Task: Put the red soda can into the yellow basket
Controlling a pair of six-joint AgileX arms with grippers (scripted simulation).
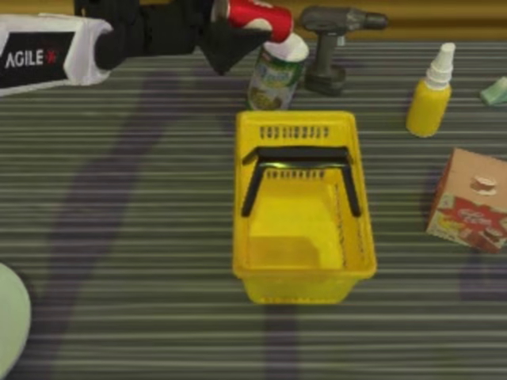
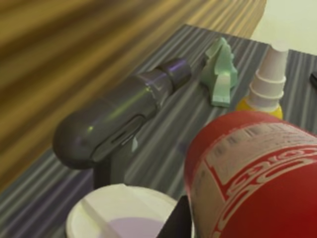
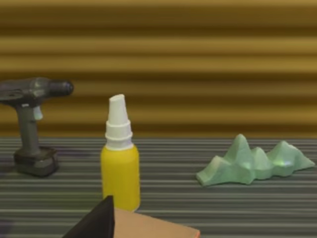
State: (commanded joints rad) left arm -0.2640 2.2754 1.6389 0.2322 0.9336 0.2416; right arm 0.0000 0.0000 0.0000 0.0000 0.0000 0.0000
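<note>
The red soda can hangs tilted at the back of the table, with my left gripper shut on it. It is raised just over the white lid of a green-and-white canister. In the left wrist view the red soda can fills the near corner, beside one dark finger. The yellow basket stands mid-table, nearer the front than the can, with its black handles folded over the opening. My right gripper is outside the top view and shows only as a dark tip above a carton.
A grey drill stands right of the canister. A yellow spray bottle, a green lump and a printed carton occupy the right side. A pale plate pokes in at the front left.
</note>
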